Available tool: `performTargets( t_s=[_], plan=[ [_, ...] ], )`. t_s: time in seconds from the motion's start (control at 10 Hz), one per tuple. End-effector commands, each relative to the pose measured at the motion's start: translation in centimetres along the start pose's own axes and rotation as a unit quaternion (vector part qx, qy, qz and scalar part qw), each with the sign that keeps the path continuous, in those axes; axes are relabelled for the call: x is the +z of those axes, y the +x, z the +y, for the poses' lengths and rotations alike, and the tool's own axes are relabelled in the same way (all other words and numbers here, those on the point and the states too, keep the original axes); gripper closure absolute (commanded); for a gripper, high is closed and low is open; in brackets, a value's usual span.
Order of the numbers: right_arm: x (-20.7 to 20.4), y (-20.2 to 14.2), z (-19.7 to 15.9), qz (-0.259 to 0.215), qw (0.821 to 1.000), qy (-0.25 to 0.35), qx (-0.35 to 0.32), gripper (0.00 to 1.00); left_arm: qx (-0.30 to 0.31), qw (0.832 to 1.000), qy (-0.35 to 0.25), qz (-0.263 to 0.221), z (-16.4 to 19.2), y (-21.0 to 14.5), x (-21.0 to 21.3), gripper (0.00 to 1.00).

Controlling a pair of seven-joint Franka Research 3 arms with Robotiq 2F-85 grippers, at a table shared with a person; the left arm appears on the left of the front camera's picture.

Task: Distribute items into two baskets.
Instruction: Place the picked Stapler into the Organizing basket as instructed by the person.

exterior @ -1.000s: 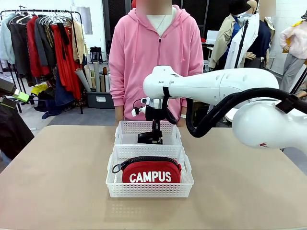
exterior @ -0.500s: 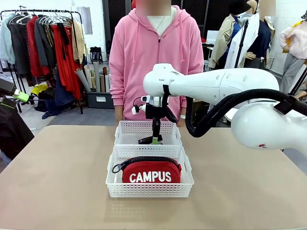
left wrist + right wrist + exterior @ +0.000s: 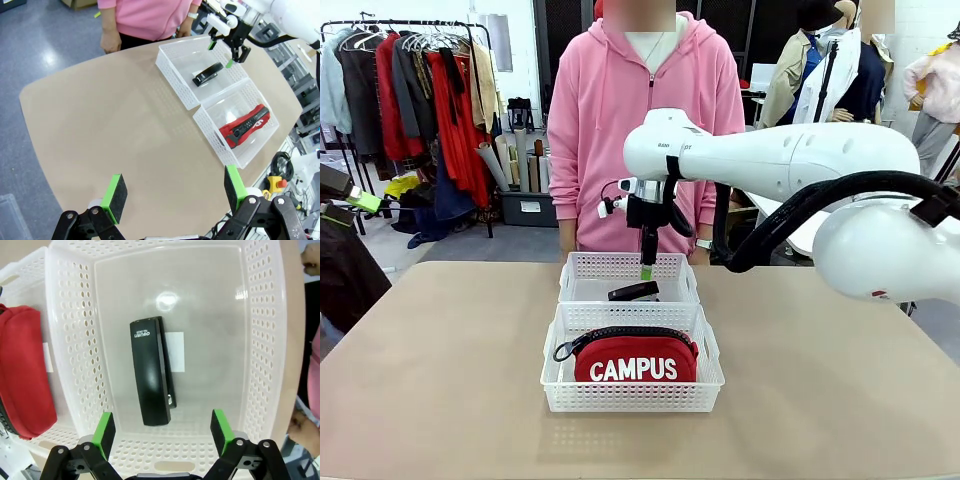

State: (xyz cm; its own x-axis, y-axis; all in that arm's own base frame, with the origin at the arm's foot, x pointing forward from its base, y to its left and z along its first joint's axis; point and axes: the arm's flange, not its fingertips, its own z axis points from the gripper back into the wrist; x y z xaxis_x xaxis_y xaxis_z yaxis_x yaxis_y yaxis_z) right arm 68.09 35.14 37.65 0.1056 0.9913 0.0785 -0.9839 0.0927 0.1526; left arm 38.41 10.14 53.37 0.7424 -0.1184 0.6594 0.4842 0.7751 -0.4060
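Observation:
The black stapler [image 3: 633,292] [image 3: 152,376] lies flat on the floor of the far basket [image 3: 620,262] [image 3: 265,340]. My right gripper [image 3: 646,270] [image 3: 162,432] hangs open just above it, holding nothing. The red pouch [image 3: 635,360] [image 3: 245,126] with white CAMPUS lettering fills the near basket [image 3: 632,400] [image 3: 215,135]. The baskets stand end to end at the table's middle. In the left wrist view, my left gripper [image 3: 174,192] is open and empty, high above the table's left side and far from both baskets. The same view shows the stapler [image 3: 208,73] and the right gripper [image 3: 220,52].
A person in a pink hoodie [image 3: 640,120] stands at the far edge, hands [image 3: 107,42] low by the table. Bare tan tabletop [image 3: 450,360] spreads on both sides of the baskets. A clothes rack [image 3: 410,90] stands behind on the left.
My right gripper has opened, let go of the stapler and risen. The stapler now rests in the far basket. The left arm and the pouch have not moved.

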Motion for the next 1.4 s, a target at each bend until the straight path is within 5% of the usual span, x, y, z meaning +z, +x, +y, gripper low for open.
performTargets(
  t_s=[0.0, 0.4, 1.3],
  plan=[
    [-0.1, -1.4, 2.3, 0.007, 1.000, 0.000, -0.024, 0.00, 0.005, 1.000, -0.002, -0.002, -0.1, -0.1, 0.1, 0.00],
    [1.1, -1.5, 3.1, 0.033, 0.999, -0.011, -0.018, 0.00, 0.005, 1.000, -0.002, -0.002, -0.1, -0.1, 0.1, 0.00],
    [1.0, -0.6, 1.3, 0.009, 1.000, -0.002, -0.021, 0.00, 0.005, 1.000, -0.002, -0.002, -0.1, -0.1, 0.1, 0.00]
  ],
)
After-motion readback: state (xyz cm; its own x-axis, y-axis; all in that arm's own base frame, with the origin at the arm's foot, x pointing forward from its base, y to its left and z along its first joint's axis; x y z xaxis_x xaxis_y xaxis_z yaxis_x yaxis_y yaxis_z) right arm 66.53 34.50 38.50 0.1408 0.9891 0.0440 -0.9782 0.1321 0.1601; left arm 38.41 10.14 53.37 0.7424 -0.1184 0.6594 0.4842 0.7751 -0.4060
